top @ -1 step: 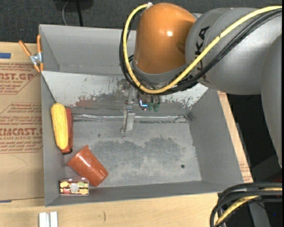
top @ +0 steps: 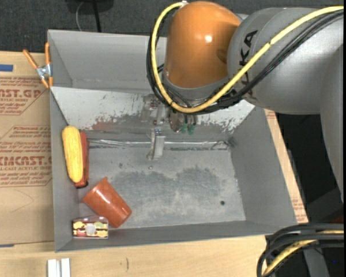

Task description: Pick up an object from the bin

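My gripper (top: 156, 148) hangs under the orange wrist cover, over the bare floor at the back middle of the bin, with nothing seen in it. A yellow corn cob (top: 72, 153) lies lengthwise along the left wall, well to the gripper's left. It rests against a flat red piece (top: 85, 154). An orange-red cup (top: 107, 202) lies on its side at the front left. A small printed box (top: 90, 228) sits in the front left corner.
The arm and its yellow cables reach in from the right and cover the bin's back right part. All loose things lie along the left side. The bin's sloped walls rise close behind the gripper.
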Tool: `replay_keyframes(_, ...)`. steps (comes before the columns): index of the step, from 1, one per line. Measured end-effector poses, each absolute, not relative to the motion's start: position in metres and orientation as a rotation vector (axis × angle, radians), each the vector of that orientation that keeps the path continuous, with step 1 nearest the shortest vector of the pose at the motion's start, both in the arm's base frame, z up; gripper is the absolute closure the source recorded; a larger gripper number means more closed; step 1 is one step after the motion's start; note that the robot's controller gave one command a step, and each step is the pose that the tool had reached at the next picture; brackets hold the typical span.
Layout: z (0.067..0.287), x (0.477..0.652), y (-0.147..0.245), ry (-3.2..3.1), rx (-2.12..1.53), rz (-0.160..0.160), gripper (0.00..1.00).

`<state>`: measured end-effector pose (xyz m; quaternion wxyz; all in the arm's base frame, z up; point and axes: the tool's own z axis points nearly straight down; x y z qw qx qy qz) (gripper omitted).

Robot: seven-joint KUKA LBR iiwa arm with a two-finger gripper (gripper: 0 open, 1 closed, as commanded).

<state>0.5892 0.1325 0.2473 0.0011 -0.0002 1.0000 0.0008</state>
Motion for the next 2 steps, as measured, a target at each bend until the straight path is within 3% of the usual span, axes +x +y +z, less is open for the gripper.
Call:
replay_keyframes(1, 0.170, 0.570, 0.175, 3.138, -0.053, 0.004, 0.00)
replay_keyframes(2, 0.160, 0.528, 0.203, 3.142, -0.076, 0.003, 0.00)
